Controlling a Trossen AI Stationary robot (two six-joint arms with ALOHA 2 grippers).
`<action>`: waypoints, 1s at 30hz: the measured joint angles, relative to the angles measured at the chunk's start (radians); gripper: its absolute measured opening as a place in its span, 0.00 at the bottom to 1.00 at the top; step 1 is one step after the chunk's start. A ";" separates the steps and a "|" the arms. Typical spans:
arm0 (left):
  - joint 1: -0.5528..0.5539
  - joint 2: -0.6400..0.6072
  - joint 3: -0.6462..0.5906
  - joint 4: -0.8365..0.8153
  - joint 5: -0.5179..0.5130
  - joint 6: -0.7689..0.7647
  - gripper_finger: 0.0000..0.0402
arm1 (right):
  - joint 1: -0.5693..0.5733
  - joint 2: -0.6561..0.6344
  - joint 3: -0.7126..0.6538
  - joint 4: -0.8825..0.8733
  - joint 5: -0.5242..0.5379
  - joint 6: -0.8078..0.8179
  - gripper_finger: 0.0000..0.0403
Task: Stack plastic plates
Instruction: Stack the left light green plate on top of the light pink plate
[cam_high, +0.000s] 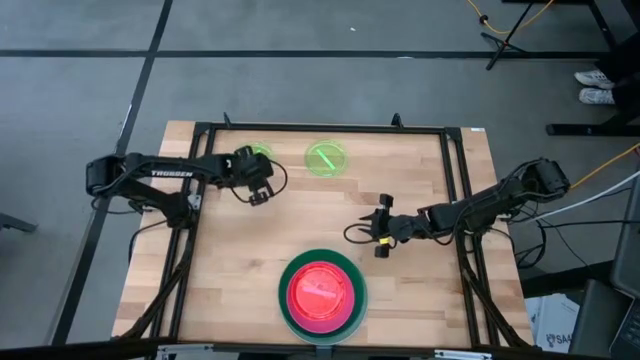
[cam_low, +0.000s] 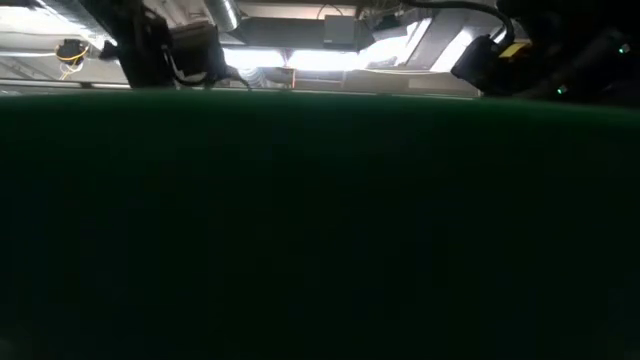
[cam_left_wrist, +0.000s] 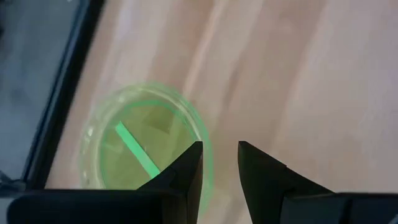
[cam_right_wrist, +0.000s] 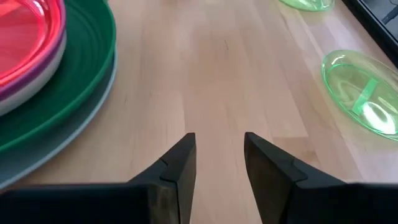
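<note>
A stack of plates (cam_high: 322, 293) stands near the table's near edge, a pink-red plate (cam_right_wrist: 25, 31) on top and a dark-green plate (cam_right_wrist: 74, 93) under it, with magenta, pale and light-blue rims between and below. Two translucent lime-green plates lie flat near the far edge: one (cam_high: 326, 158) lies free, the other (cam_left_wrist: 143, 149) lies just under my left gripper (cam_left_wrist: 219, 155). That gripper is open by a narrow gap, one fingertip showing over the plate's rim. My right gripper (cam_right_wrist: 219, 146), open, hovers over bare wood right of centre (cam_high: 372, 228).
The dark-green plate's wall (cam_low: 320, 220) fills almost the whole low view. A black metal frame (cam_high: 320, 128) runs around the tabletop. Bare wood (cam_high: 300, 215) lies between the stack and the lime-green plates. A person's shoes (cam_high: 597, 85) show on the floor beyond the far right corner.
</note>
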 joint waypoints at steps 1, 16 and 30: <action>0.020 0.000 -0.015 0.034 0.005 0.005 0.23 | 0.000 0.000 0.000 0.001 0.000 0.000 0.31; 0.172 0.001 -0.177 0.248 0.165 0.108 0.23 | 0.000 0.000 0.000 -0.005 0.000 0.006 0.31; 0.182 0.001 -0.231 0.323 0.148 0.115 0.23 | 0.000 0.000 0.001 -0.005 0.011 0.000 0.31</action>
